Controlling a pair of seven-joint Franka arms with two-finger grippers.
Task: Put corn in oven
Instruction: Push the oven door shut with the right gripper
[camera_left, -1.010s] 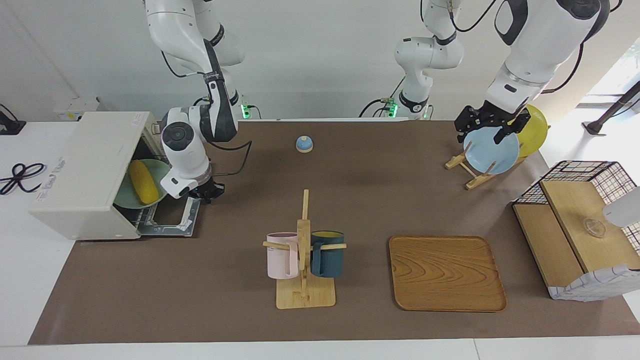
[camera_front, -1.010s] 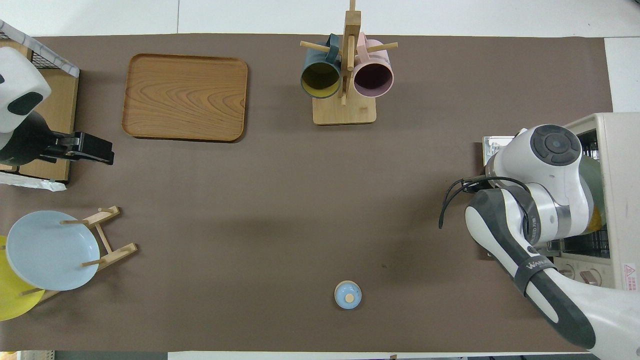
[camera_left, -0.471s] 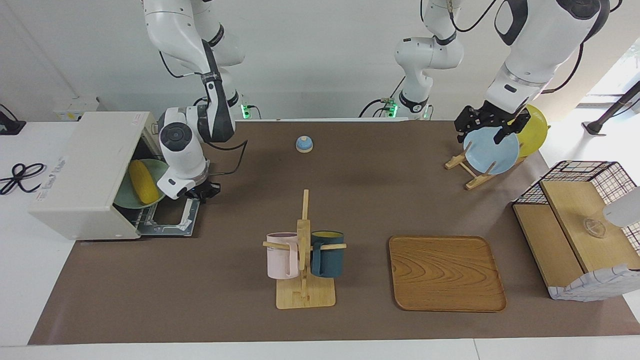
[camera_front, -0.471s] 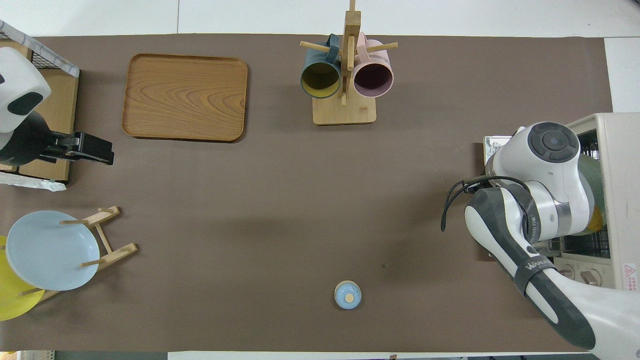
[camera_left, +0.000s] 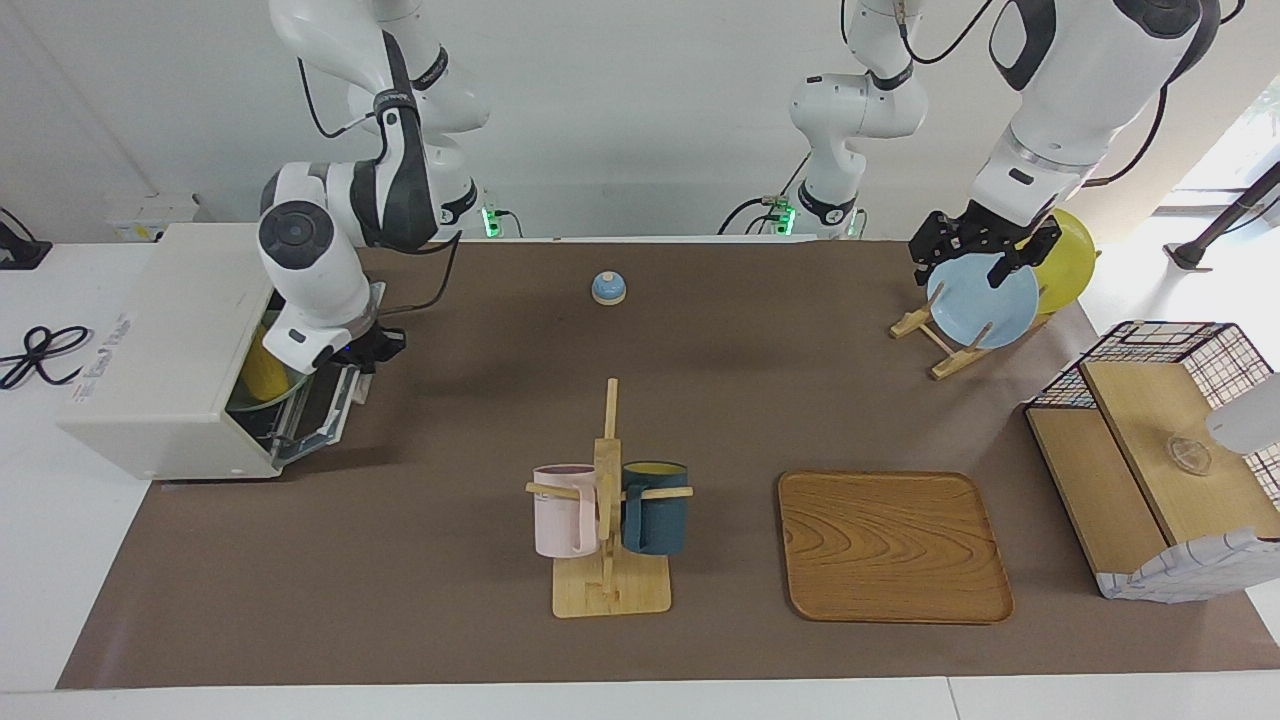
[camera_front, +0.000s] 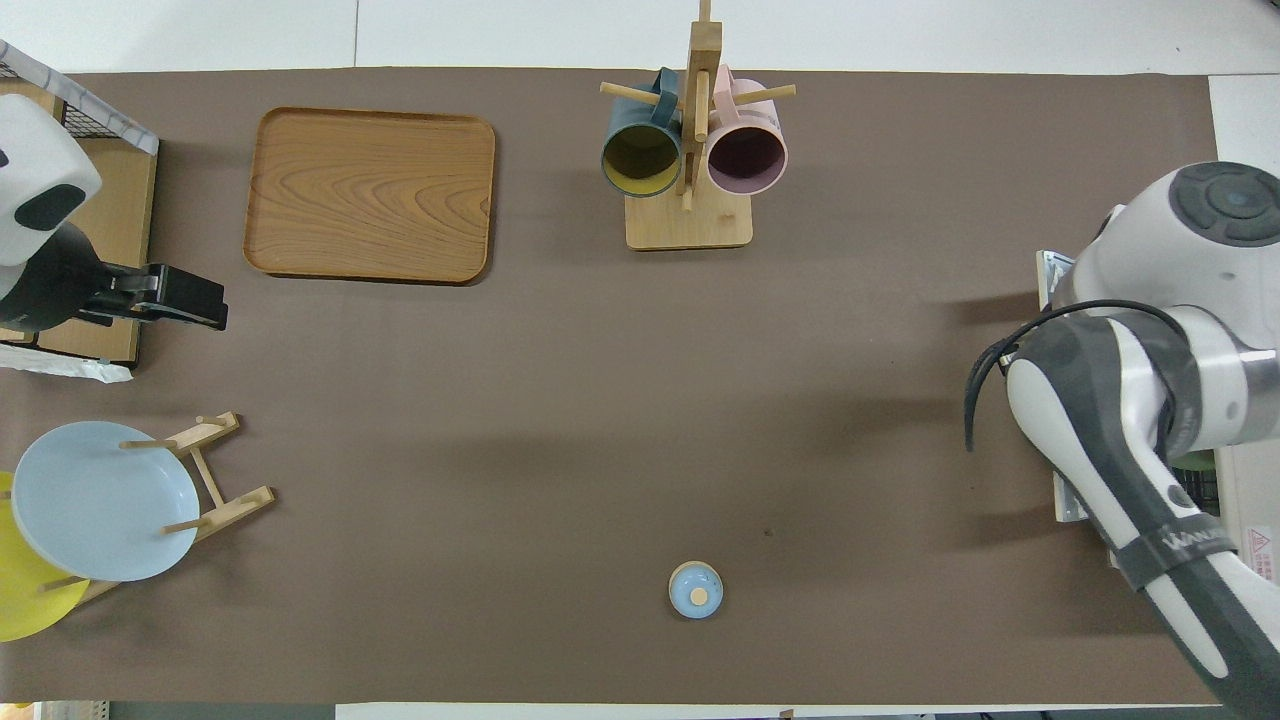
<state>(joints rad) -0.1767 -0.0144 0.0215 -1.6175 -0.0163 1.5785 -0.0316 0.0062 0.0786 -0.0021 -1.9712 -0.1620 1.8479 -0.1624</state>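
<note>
The off-white oven (camera_left: 170, 340) stands at the right arm's end of the table, and its glass door (camera_left: 318, 412) is tilted halfway up. The yellow corn (camera_left: 262, 372) lies inside on a green plate and shows partly past the door. My right gripper (camera_left: 372, 348) is at the door's upper edge, touching it. In the overhead view the right arm covers the gripper, the corn and most of the oven (camera_front: 1250, 490). My left gripper (camera_left: 975, 258) waits open and empty high above the table near the wire basket box.
A mug rack (camera_left: 608, 520) with a pink and a dark blue mug stands mid-table. A wooden tray (camera_left: 893, 545) lies beside it. A plate rack holds the blue plate and a yellow one (camera_left: 1068, 255). A wire basket box (camera_left: 1160, 450) and a small blue bell (camera_left: 608, 288) are also here.
My right gripper has risen and moved toward the oven, swinging the door from flat open to about halfway shut. The corn is now partly hidden. The left arm has not moved.
</note>
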